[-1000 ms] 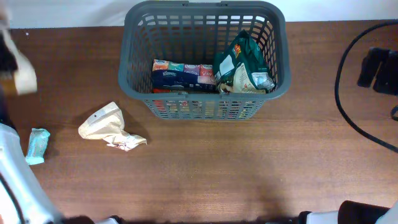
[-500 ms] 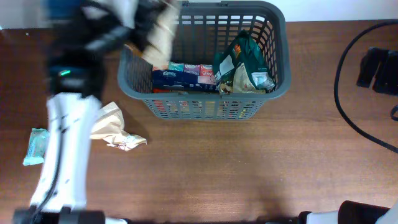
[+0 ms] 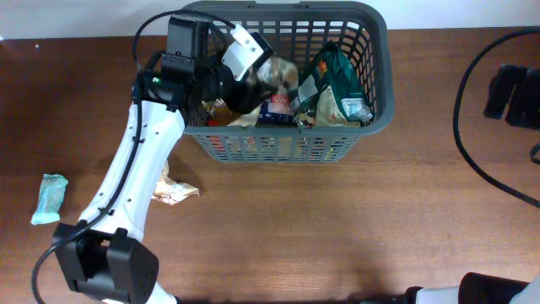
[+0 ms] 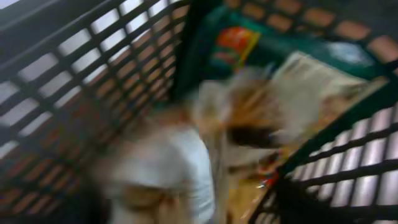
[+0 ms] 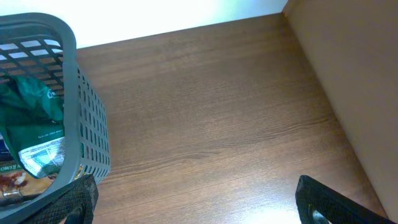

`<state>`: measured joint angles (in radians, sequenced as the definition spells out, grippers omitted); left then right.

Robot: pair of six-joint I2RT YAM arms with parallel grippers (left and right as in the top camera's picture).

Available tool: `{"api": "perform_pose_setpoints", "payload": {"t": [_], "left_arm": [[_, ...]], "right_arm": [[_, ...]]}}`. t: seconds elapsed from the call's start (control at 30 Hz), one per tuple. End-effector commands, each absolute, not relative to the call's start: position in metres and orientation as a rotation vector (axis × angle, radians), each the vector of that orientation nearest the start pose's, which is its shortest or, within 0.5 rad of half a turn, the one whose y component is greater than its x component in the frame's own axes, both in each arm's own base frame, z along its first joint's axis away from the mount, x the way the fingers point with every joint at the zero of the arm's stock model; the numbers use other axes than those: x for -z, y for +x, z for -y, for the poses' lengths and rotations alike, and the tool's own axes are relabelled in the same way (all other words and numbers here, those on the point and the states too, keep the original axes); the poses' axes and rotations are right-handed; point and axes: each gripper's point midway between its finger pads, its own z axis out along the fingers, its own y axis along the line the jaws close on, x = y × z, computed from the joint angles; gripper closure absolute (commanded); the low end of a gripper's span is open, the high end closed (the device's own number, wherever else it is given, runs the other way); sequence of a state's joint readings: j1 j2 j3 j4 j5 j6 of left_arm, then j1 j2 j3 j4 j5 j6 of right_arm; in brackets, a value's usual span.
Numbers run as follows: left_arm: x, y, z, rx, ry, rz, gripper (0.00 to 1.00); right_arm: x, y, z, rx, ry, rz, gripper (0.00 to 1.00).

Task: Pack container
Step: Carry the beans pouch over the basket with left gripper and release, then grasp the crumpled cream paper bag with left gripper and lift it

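Observation:
The container [image 3: 278, 142] is a dark grey slotted basket at the table's far middle, also seen in the left wrist view [image 4: 62, 81] and the right wrist view [image 5: 69, 68]. A green bag [image 3: 333, 80] [image 5: 31, 112] and flat tissue packs lie inside. My left gripper [image 3: 257, 74] hangs over the basket's left half, jaws spread. A pale packet [image 3: 283, 76] [image 4: 174, 168] is a blur just beyond its fingers, over the packs. My right gripper [image 5: 199, 210] stands wide open above bare table, right of the basket, holding nothing.
A crumpled beige packet [image 3: 175, 192] lies on the table in front of the basket, half under my left arm. A small teal packet [image 3: 49, 198] sits near the left edge. A black cable [image 3: 466, 148] and black hardware [image 3: 510, 93] occupy the right side.
My left arm swung from the table's left edge over the basket, carrying the pale packet. Its jaws have spread and the packet now blurs beyond them. The right arm has not moved.

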<state>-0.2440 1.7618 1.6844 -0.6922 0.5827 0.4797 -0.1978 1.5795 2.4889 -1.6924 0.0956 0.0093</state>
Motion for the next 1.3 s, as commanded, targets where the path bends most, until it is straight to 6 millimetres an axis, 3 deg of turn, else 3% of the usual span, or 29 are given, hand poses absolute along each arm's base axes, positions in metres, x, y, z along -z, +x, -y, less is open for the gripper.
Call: {"api": "perform_pose_setpoints", "payload": {"t": [0.0, 0.07, 0.17, 0.27, 0.3, 0.37, 0.43, 0.5, 0.6, 0.7, 0.83, 0.97, 1.03, 1.27], "left_arm": [[-0.266, 0.454, 0.191, 0.384, 1.040, -1.982, 0.00], [-0.284, 0.462, 0.184, 0.339, 1.006, -1.941, 0.00], [-0.338, 0.477, 0.158, 0.259, 0.880, -1.853, 0.00], [-0.393, 0.487, 0.103, 0.120, 0.637, -1.831, 0.03], [-0.408, 0.487, 0.074, 0.058, 0.518, -1.842, 0.03], [-0.416, 0.482, 0.027, -0.039, 0.343, -1.886, 0.03], [-0.402, 0.468, -0.027, -0.126, 0.122, -1.997, 0.03], [-0.377, 0.450, -0.067, -0.163, -0.069, -2.117, 0.03], [-0.337, 0.425, -0.102, -0.195, -0.182, -2.270, 0.03], [-0.291, 0.401, -0.123, -0.167, -0.352, -2.406, 0.01], [-0.227, 0.379, -0.125, -0.075, -0.668, -2.508, 0.00], [-0.177, 0.374, -0.114, 0.015, -1.014, -2.464, 0.01], [-0.154, 0.369, -0.108, -0.027, -1.139, -2.430, 0.01], [-0.099, 0.352, -0.073, -0.238, -1.270, -2.336, 0.01]], "right_arm": [[-0.436, 0.288, 0.074, 0.198, 0.287, -2.340, 0.01], [-0.436, 0.288, 0.074, 0.194, 0.285, -2.340, 0.01], [-0.436, 0.288, 0.074, 0.194, 0.285, -2.340, 0.01], [-0.436, 0.287, 0.074, 0.194, 0.285, -2.338, 0.01], [-0.436, 0.287, 0.074, 0.194, 0.285, -2.338, 0.01], [-0.436, 0.287, 0.074, 0.194, 0.285, -2.338, 0.01], [-0.436, 0.287, 0.074, 0.194, 0.285, -2.338, 0.01], [-0.436, 0.287, 0.074, 0.194, 0.285, -2.338, 0.01], [-0.436, 0.287, 0.074, 0.194, 0.285, -2.337, 0.01], [-0.436, 0.287, 0.073, 0.189, 0.283, -2.338, 0.01], [-0.437, 0.288, 0.070, 0.171, 0.275, -2.336, 0.01], [-0.437, 0.289, 0.070, 0.167, 0.273, -2.335, 0.01], [-0.437, 0.288, 0.070, 0.167, 0.273, -2.336, 0.01], [-0.438, 0.290, 0.069, 0.158, 0.269, -2.326, 0.01]]}}
